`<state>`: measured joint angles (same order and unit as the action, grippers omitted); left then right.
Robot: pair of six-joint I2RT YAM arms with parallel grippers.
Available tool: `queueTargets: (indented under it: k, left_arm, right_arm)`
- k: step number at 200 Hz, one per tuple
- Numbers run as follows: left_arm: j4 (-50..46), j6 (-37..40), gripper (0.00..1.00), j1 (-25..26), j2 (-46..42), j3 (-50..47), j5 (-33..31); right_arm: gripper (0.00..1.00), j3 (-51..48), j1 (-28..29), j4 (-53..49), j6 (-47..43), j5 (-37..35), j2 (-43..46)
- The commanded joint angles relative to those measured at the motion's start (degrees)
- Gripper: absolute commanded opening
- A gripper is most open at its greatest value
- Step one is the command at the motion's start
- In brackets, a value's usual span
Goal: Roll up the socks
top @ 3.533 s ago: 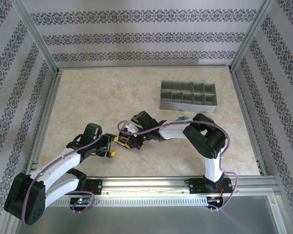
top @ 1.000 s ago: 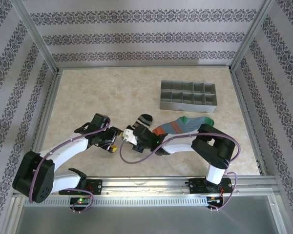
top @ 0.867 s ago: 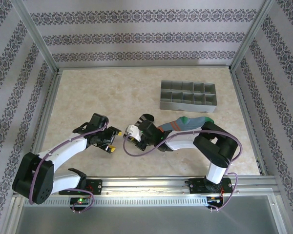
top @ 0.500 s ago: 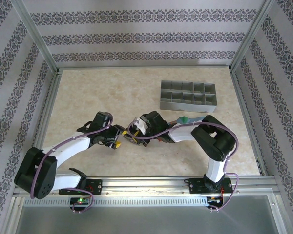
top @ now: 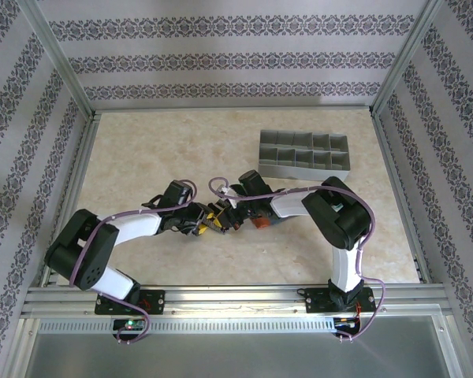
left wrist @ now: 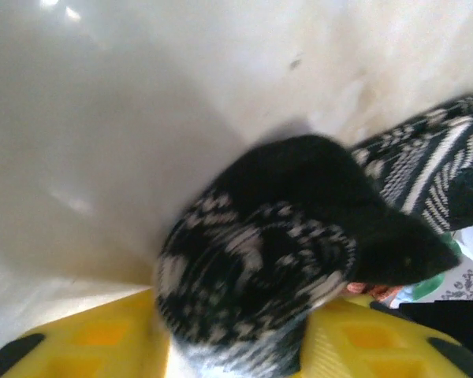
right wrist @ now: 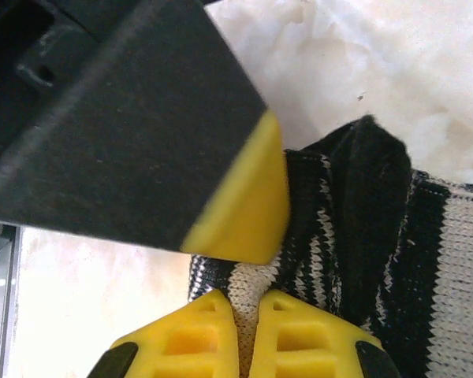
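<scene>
Black white-striped sock point(left wrist: 276, 236) bunched into a loose roll, mid-surface toward the near edge. Teal-orange sock point(top: 262, 222) right against it on the right-edge side, mostly hidden.

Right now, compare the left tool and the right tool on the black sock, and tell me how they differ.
The left tool has its fingers wide apart, with the rolled bulk of the black sock between them. The right tool has its fingers nearly together, pinching a thin edge of fabric. Whether the left tool grips firmly is unclear, while the right tool is plainly shut on the sock. Both work the same sock, meeting tip to tip.
</scene>
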<state>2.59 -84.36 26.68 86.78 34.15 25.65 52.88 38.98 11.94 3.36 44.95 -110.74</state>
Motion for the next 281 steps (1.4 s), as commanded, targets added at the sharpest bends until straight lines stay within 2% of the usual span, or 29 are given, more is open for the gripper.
queueTargets:
  k: [1, 25, 40, 63, 72, 88, 102, 122, 144, 159, 190, 213, 222, 237, 244, 253, 270, 281]
  left_arm:
    - [0.3, 1.0, 0.29, 1.1, 3.3, -0.5, -1.9]
    - [-5.5, 1.1, 0.00, 1.4, 4.0, -0.5, -1.1]
    - [-12.2, 1.1, 0.00, 1.6, 0.9, -1.3, -2.6]
    - [-23.1, -0.1, 0.00, 1.9, -6.5, -2.8, -6.5]
    - [-25.9, -1.7, 0.00, 2.7, -9.1, -3.4, -7.8]
    - [-27.8, -5.3, 0.00, 4.7, -12.1, -4.3, -9.1]
    - [-29.2, -8.0, 0.00, 6.6, -12.0, -3.6, -9.8]
    - [-34.1, -10.5, 0.00, 8.3, -8.5, -0.1, -9.3]
    - [-35.6, -10.8, 0.00, 8.9, -5.0, 2.4, -8.0]
    - [-34.9, -11.3, 0.00, 8.9, -4.0, 2.6, -7.3]
    - [-34.6, -12.0, 0.00, 8.9, -3.5, 3.0, -6.7]
    - [-33.4, -12.2, 0.00, 8.7, -3.5, 2.8, -5.4]
    - [-33.5, -12.1, 0.00, 8.7, -3.9, 2.8, -5.4]
    - [-33.1, -12.2, 0.00, 8.2, -5.4, 2.3, -5.4]
    - [-32.9, -12.2, 0.00, 7.8, -6.4, 2.1, -5.4]
    - [-32.7, -11.7, 0.11, 7.2, -8.1, 1.9, -5.9]
    - [-32.2, -11.0, 0.37, 5.4, -11.3, 1.7, -6.1]
    - [-32.1, -10.6, 0.48, 4.2, -13.3, 1.5, -6.1]
  right_arm:
    - [0.00, -2.3, 0.9, -13.7, 0.2, -2.2, -5.2]
    - [0.00, -0.8, 0.8, -16.0, -2.6, -4.0, -4.8]
    - [0.01, 0.3, 1.1, -17.8, -5.3, -6.5, -3.8]
    - [0.24, -1.1, 3.9, -16.5, -10.4, -14.1, 3.1]
    - [0.34, -3.7, 6.3, -13.5, -12.3, -19.7, 8.1]
    - [0.48, -9.8, 13.7, -6.8, -16.2, -34.8, 17.4]
    - [0.51, -12.7, 19.8, -3.8, -16.9, -46.6, 22.1]
    - [0.53, -14.5, 27.6, -1.4, -16.3, -57.9, 24.5]
    - [0.57, -13.6, 34.1, 0.8, -18.3, -67.3, 22.0]
    - [0.58, -11.5, 36.4, 1.0, -20.1, -70.7, 18.3]
    - [0.55, -7.8, 37.2, 1.2, -22.4, -74.6, 11.5]
    - [0.47, -6.1, 36.5, 0.9, -23.3, -76.6, 7.8]
    - [0.40, -5.7, 36.0, 0.4, -22.8, -76.3, 6.9]
    - [0.15, -5.3, 35.1, -1.4, -20.8, -74.4, 6.5]
    - [0.07, -5.6, 34.6, -2.4, -19.4, -73.3, 6.9]
    - [0.00, -6.5, 33.7, -3.4, -17.5, -70.6, 7.6]
    - [0.00, -8.7, 31.4, -5.6, -13.9, -62.3, 9.5]
    - [0.00, -10.5, 29.2, -6.0, -11.9, -55.6, 10.6]
